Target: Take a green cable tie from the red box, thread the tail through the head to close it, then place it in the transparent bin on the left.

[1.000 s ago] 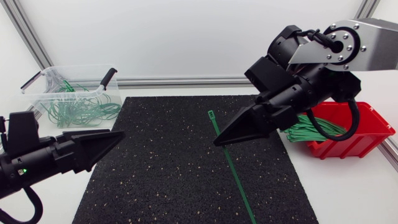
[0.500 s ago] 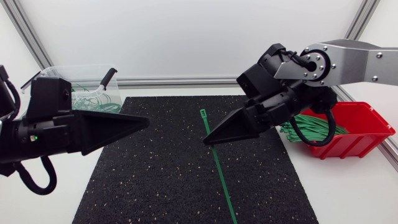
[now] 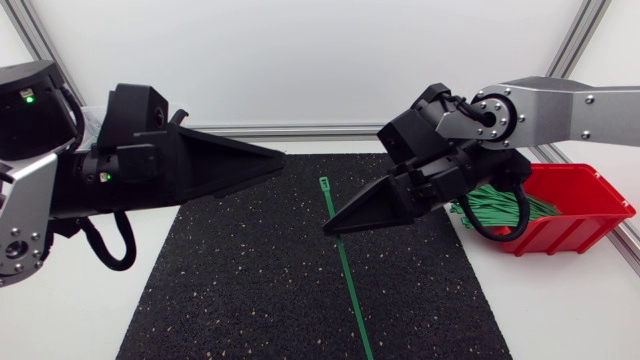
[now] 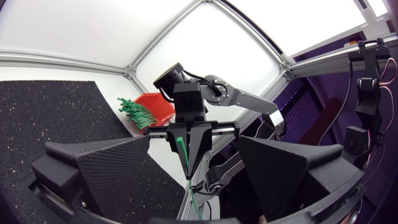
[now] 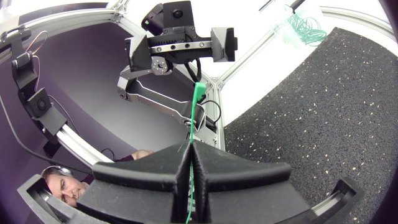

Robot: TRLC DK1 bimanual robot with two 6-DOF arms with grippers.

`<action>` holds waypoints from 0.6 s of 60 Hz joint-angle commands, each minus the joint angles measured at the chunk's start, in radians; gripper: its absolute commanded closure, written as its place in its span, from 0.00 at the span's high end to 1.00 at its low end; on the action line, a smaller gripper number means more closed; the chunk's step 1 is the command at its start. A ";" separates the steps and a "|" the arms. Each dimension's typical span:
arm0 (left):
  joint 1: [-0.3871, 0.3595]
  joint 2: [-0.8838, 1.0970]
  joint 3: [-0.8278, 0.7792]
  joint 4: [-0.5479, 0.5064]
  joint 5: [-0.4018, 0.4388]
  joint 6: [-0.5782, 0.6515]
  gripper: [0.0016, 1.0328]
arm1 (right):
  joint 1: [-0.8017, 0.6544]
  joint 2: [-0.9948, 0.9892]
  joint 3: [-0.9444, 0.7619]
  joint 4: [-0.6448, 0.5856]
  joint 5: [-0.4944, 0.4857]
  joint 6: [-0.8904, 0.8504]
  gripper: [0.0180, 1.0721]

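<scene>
My right gripper (image 3: 331, 228) is shut on a green cable tie (image 3: 340, 250) and holds it above the black mat. The tie's head (image 3: 324, 182) points up and back, and its tail hangs toward the mat's front edge. My left gripper (image 3: 280, 158) hovers to the left of the tie's head and points at it. The left wrist view shows its broad fingers (image 4: 106, 168) spread wide, with the right gripper (image 4: 189, 140) and tie (image 4: 181, 144) ahead between them. The red box (image 3: 590, 222) holds a bundle of green ties (image 3: 500, 205). The transparent bin (image 5: 303, 22) shows in the right wrist view.
The black mat (image 3: 250, 290) covers the middle of the table. In the head view my left arm (image 3: 60, 190) hides most of the bin at the back left. The red box stands at the table's right edge, behind my right arm (image 3: 560, 100).
My left arm has risen from the front left and swung right, its gripper now close to the tie's head. My right gripper moved slightly left with the tie.
</scene>
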 commanded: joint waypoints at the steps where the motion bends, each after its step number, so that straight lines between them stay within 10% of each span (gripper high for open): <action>1: -0.024 0.042 0.031 0.026 0.015 -0.032 0.96 | 0.001 0.024 0.013 0.000 -0.024 0.026 0.05; 36: -0.138 0.194 0.122 0.052 0.006 -0.063 0.85 | -0.074 0.024 0.073 0.001 -0.047 0.035 0.05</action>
